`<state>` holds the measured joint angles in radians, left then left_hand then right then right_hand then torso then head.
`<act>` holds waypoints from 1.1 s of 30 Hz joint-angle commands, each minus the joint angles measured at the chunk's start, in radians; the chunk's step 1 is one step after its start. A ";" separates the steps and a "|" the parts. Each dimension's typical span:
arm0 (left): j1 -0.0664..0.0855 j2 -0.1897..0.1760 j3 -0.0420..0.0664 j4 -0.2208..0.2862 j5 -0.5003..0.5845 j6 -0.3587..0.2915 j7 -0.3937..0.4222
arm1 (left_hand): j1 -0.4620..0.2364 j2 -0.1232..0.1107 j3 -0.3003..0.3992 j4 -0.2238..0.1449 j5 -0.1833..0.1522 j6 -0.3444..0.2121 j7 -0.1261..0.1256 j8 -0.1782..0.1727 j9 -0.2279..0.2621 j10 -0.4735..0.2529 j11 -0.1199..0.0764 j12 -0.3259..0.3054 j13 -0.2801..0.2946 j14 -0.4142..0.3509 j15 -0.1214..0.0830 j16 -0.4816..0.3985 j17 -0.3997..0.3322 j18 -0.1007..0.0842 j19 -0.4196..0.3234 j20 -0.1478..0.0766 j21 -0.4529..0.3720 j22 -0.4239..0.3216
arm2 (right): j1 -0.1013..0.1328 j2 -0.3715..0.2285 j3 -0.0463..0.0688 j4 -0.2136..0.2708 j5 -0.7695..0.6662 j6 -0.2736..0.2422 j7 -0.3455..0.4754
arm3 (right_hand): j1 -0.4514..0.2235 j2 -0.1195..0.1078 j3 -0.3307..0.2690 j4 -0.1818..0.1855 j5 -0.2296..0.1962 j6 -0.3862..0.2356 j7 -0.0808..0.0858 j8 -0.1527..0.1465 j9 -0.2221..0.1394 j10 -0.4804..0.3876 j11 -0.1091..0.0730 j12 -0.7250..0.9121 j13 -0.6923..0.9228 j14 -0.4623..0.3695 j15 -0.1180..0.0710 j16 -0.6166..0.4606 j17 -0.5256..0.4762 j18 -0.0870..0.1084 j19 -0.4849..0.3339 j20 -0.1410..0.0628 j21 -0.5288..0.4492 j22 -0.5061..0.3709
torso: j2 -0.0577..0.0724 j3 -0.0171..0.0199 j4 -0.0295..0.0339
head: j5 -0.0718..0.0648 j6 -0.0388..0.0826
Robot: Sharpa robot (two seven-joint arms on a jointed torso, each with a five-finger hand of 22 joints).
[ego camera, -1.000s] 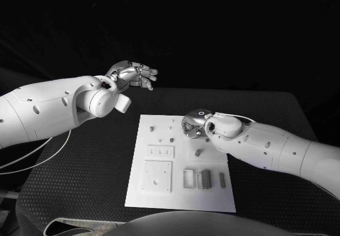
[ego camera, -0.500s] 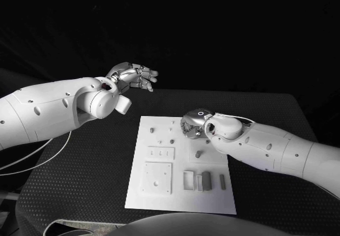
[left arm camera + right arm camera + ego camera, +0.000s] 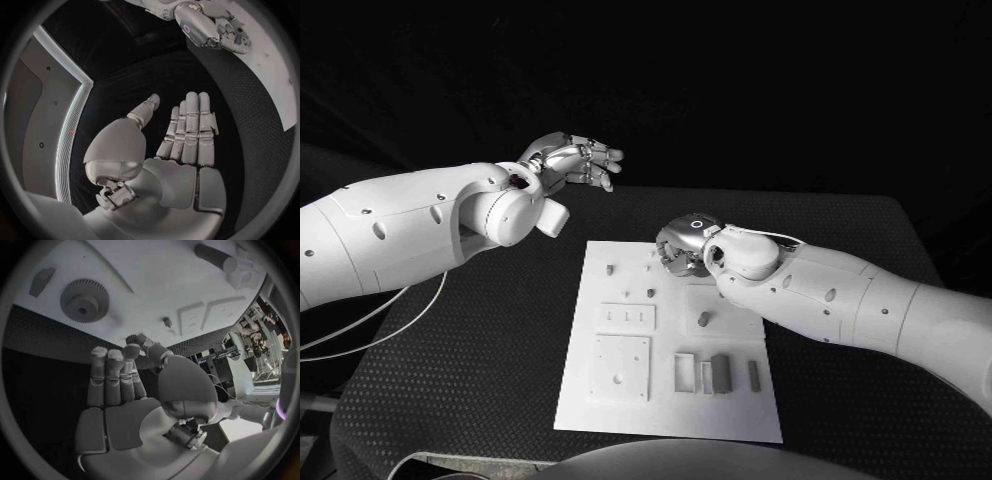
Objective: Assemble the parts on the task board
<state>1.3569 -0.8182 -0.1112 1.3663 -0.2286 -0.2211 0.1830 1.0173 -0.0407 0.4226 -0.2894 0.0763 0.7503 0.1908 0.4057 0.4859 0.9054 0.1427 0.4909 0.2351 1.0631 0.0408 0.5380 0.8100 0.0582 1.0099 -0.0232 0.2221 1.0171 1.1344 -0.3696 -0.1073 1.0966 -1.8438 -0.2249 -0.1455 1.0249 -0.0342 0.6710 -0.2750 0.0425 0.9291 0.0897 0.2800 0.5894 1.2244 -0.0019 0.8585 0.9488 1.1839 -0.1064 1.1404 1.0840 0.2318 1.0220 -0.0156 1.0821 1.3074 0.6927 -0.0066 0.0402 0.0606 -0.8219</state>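
right hand (image 3: 684, 246) hovering over board (image 3: 625, 400), fingers curled, holding nothing | gear (image 3: 84, 301) lying just beyond its fingertips | left hand (image 3: 574, 158) idling open | risk: fingers nudging gear aside

dim, dark surroundings, fisheye-bent edges

The left hand (image 3: 169, 150) rises through the middle of the left wrist view, palm showing, its fingers (image 3: 192, 122) straight and pressed side by side, the thumb (image 3: 142, 112) held apart from them, nothing in its hold. Beyond it lies the black counter (image 3: 250, 125), bearing the white task board (image 3: 278, 60). The right hand (image 3: 215, 25) hangs over the board's edge, fingers curled downward.
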 commanded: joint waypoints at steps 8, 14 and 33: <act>0.004 0.012 0.001 -0.004 -0.003 0.019 0.009 | -0.003 -0.007 -0.005 -0.001 -0.006 -0.001 0.007 -0.005 -0.001 -0.005 -0.001 -0.004 0.001 -0.002 -0.002 0.004 0.001 0.012 -0.002 -0.008 -0.006 0.001 | 0.000 0.053 0.000 -0.054 -0.062 -0.050 -0.008 | -0.001 -0.010 0.010 -0.002 0.006 0.013 0.020 -0.007 0.000 0.010 -0.002 -0.005 0.002 0.009 -0.002 -0.007 0.002 0.030 0.009 -0.002 0.006 0.012 | 0.004 -0.0006 0.0068 | -0.001 0.016; 0.012 0.013 0.001 -0.003 -0.003 0.017 0.009 | -0.003 -0.007 -0.006 -0.001 -0.006 -0.001 0.007 -0.005 -0.001 -0.005 -0.001 -0.004 0.001 -0.002 -0.002 0.004 0.001 0.011 -0.002 -0.008 -0.007 0.001 | 0.000 0.063 0.001 -0.065 -0.075 -0.076 -0.012 | 0.000 -0.013 0.013 -0.004 0.006 0.011 0.021 -0.009 0.001 0.011 -0.001 -0.006 0.003 0.010 -0.001 -0.007 0.002 0.030 0.010 -0.003 0.006 0.012 | 0.010 -0.0019 0.0133 | -0.001 0.023; 0.022 0.019 0.001 0.002 -0.004 0.015 0.008 | -0.003 -0.008 -0.006 -0.001 -0.006 0.000 0.007 -0.005 -0.002 -0.005 -0.001 -0.004 0.002 -0.002 -0.002 0.004 0.001 0.010 -0.001 -0.009 -0.007 0.001 | 0.000 0.086 0.001 -0.118 -0.084 -0.102 -0.009 | 0.002 -0.017 0.017 -0.006 0.006 0.012 0.021 -0.010 0.001 0.013 -0.001 -0.006 0.003 0.012 -0.001 -0.007 0.001 0.030 0.012 -0.004 0.007 0.012 | 0.037 -0.0121 0.0361 | -0.009 0.039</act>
<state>1.3771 -0.8007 -0.1112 1.3650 -0.2290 -0.2191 0.1830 1.0173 -0.0407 0.4226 -0.2894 0.0763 0.7503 0.1908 0.4057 0.4851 0.9054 0.1427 0.4909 0.2357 1.0631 0.0408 0.5380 0.8106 0.0535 1.0076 -0.0254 0.2182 1.0171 1.1345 -0.2839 -0.1068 0.9811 -1.9117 -0.3148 -0.1537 1.0244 -0.0427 0.6818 -0.2804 0.0425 0.9328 0.0920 0.2728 0.5891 1.2315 -0.0021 0.8585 0.9507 1.1902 -0.1057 1.1365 1.0846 0.2320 1.0277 -0.0176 1.0821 1.3074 0.7226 -0.0161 0.0714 0.0523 -0.7840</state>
